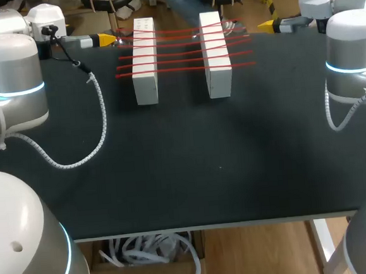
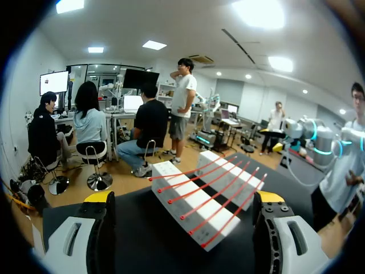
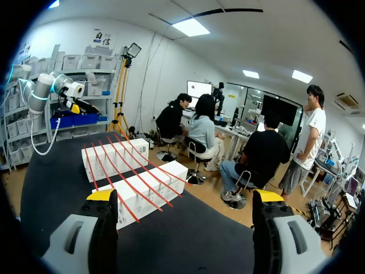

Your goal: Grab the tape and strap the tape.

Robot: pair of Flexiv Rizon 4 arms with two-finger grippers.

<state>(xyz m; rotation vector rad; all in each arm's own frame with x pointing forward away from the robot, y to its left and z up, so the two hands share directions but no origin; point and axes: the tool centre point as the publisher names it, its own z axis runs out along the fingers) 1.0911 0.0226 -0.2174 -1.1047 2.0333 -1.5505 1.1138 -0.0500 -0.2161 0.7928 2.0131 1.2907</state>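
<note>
Two long white blocks, one on the left [image 1: 144,61] and one on the right [image 1: 216,53], stand side by side at the far middle of the black table. Several red tape strands [image 1: 179,51] run across both blocks, their ends sticking out on each side. My left gripper [image 1: 107,39] hovers open just left of the blocks, its yellow tips toward the strand ends. My right gripper [image 1: 265,24] is open on the other side. The left wrist view has the open gripper [image 2: 183,198] facing the blocks [image 2: 194,208] and strands [image 2: 219,194]. Ahead of the open right gripper [image 3: 185,196] lie the blocks [image 3: 145,191] and strands [image 3: 122,171].
A white spiral cable [image 1: 88,141] from my left arm droops onto the table [image 1: 192,168] at the left. The table's front edge [image 1: 215,225] runs across the near side. My arm bases stand at both near corners.
</note>
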